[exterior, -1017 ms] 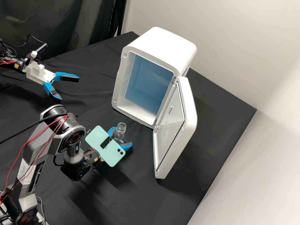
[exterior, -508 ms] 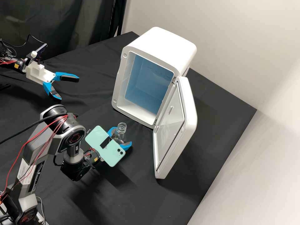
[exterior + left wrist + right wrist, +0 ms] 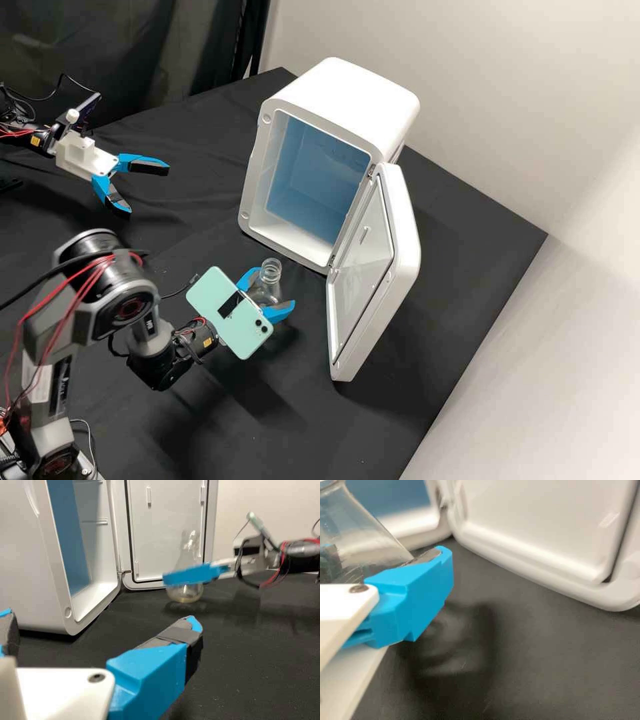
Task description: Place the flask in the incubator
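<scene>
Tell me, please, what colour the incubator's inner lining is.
Light blue, within a white shell. The incubator shows it best in the high view.

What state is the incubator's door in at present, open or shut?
Open: the door stands swung out on its hinges beside the incubator, and the blue lining inside shows plainly.

We look forward and down from high over the tabletop (image 3: 460, 220) at the open incubator (image 3: 347, 100); our left wrist camera faces it from well back, the right sits close to its door (image 3: 535, 525), shared by all views.
</scene>
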`<move>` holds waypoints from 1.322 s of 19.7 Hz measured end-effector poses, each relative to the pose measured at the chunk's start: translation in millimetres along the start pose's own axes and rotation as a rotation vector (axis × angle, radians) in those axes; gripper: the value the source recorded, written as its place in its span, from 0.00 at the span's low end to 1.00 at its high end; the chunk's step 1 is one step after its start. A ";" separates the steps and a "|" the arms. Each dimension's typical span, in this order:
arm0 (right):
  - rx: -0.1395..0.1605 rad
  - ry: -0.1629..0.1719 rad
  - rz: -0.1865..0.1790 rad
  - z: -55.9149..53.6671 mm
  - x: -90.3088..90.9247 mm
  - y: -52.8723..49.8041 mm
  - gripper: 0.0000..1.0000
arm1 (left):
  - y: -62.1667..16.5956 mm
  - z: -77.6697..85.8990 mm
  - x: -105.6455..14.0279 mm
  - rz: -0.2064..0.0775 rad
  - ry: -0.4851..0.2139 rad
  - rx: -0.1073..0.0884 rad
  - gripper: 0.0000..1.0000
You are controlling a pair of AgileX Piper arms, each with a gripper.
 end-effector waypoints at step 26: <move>0.027 0.117 0.157 -25.0 -34.7 41.6 0.00 | 0.0 -5.6 -1.7 0.002 0.027 -0.007 1.00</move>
